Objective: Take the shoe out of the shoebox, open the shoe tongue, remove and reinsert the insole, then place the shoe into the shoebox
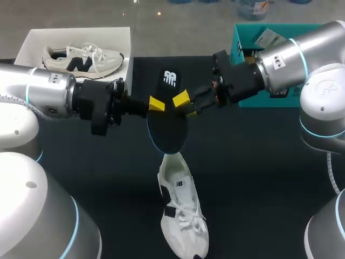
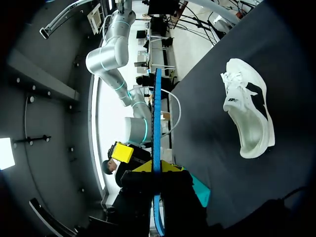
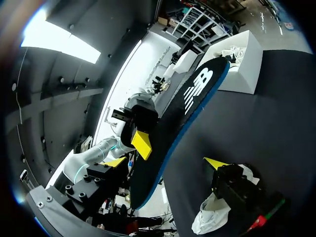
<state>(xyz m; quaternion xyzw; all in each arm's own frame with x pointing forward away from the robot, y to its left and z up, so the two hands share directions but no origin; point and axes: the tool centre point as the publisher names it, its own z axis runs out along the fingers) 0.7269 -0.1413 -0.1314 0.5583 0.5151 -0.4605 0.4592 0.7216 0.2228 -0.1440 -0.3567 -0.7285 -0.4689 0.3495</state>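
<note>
A black insole point(image 1: 167, 121) with a blue edge hangs above the table's middle, and my left gripper point(image 1: 157, 105) is shut on its left side. In the left wrist view the insole point(image 2: 157, 113) shows edge-on between the yellow tips of that gripper point(image 2: 157, 169). My right gripper point(image 1: 186, 106) stands open at the insole's right edge. In the right wrist view the insole point(image 3: 173, 128) lies between the spread fingers of the right gripper point(image 3: 165, 163). A white shoe point(image 1: 182, 216) lies on the table below the insole, and it shows again as the shoe point(image 2: 249, 113) in the left wrist view.
A white shoebox point(image 1: 126, 40) at the back left holds a second white shoe point(image 1: 81, 59). A teal box point(image 1: 245, 40) stands at the back right, behind my right arm. The tabletop point(image 1: 259, 178) is dark.
</note>
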